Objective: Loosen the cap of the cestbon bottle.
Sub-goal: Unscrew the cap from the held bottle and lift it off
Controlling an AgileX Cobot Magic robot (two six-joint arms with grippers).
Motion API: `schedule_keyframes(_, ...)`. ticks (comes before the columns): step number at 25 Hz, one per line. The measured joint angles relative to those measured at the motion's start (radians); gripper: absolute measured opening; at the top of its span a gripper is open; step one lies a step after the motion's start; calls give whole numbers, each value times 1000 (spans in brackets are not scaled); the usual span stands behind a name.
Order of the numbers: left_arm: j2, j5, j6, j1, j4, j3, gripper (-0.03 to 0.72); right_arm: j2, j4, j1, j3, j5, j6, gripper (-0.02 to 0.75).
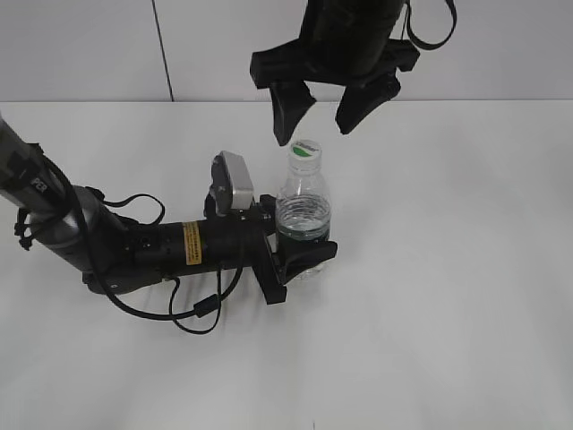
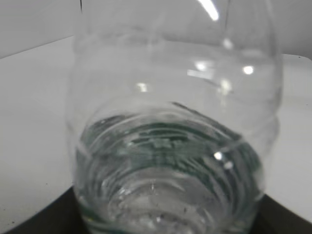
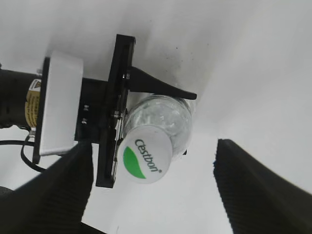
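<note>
Left of the cestbon bottle [image 1: 304, 215], the left arm lay low along the white bench [image 1: 466, 313], and its left claw [image 1: 300, 260] was clenched around the bottle's lower body, holding it upright near the middle of the bench. In the left wrist view the clear ribbed wall of the bottle filled nearly the whole picture, which suggests the clamp sat close and square. Atop the bottle, the cap [image 1: 305, 150] showed its white face and green patch, seated on the neck and not yet touched. Above the bottle and slightly right of it, the right claw [image 1: 324, 112] hung released, jaws spread wide, fingertips pointing down and apart from the cap. In the right wrist view the cap [image 3: 144, 154] lay toward the left finger [image 3: 53, 195] rather than midway between the two. To do the step well, I judge the right claw should first shift so the cap sits centred, descend until the pads flank its rim, close firmly, then twist while the left claw resists the turn.
</note>
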Motion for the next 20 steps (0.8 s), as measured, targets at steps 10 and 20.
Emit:
schedule_keyframes(10,0,0,0,0,-1,0,403,27,0,0,14,-1,-33,590)
schedule_keyframes(20,0,0,0,0,-1,0,403,59,5,0,14,-1,-48,562)
